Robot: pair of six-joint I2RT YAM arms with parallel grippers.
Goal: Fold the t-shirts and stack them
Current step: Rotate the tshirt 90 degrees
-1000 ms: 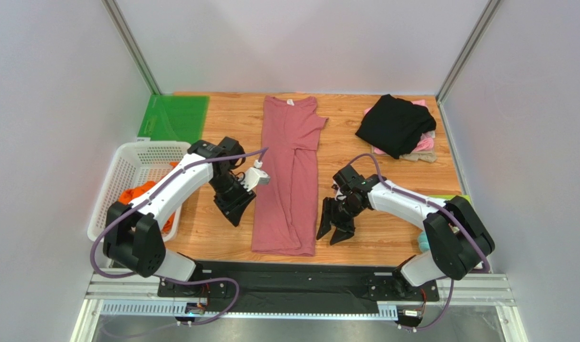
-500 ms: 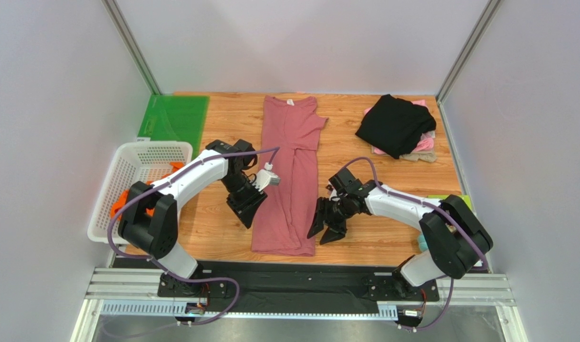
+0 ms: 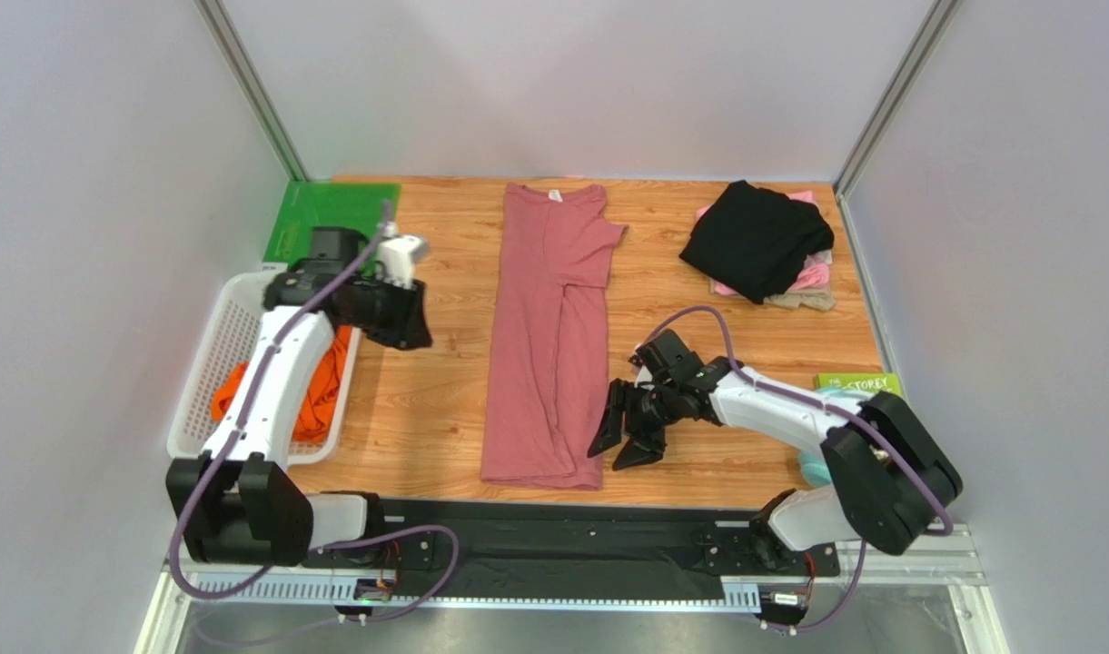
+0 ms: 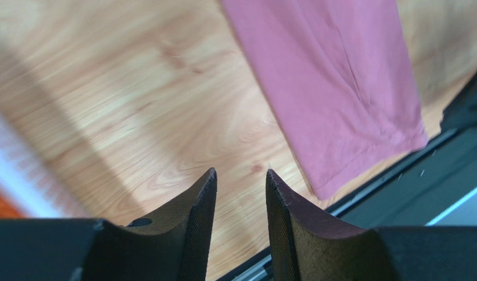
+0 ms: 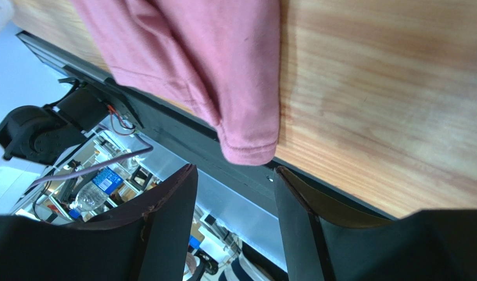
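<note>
While the left hand (image 4: 240,174) gaped empty, the right hand (image 3: 624,439), also apart, likely needed to pinch squarely the near hem of the pink shirt (image 3: 553,341).

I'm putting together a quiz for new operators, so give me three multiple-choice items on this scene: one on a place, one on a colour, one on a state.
1. Where does the orange shirt lie?
A. in the white basket
B. at the far right
C. draped over an arm

2. What colour lies uppermost at the far right?
A. orange
B. black
C. green

3. The right gripper, beside the rose shirt, is:
A. shut on cloth
B. open, holding nothing
C. shut on the basket's rim

Answers:
1 A: the orange cloth sits inside the basket's walls at the left.
2 B: the black shirt covers the paler cloth under it.
3 B: its jaws stand apart, with nothing between them.
</note>
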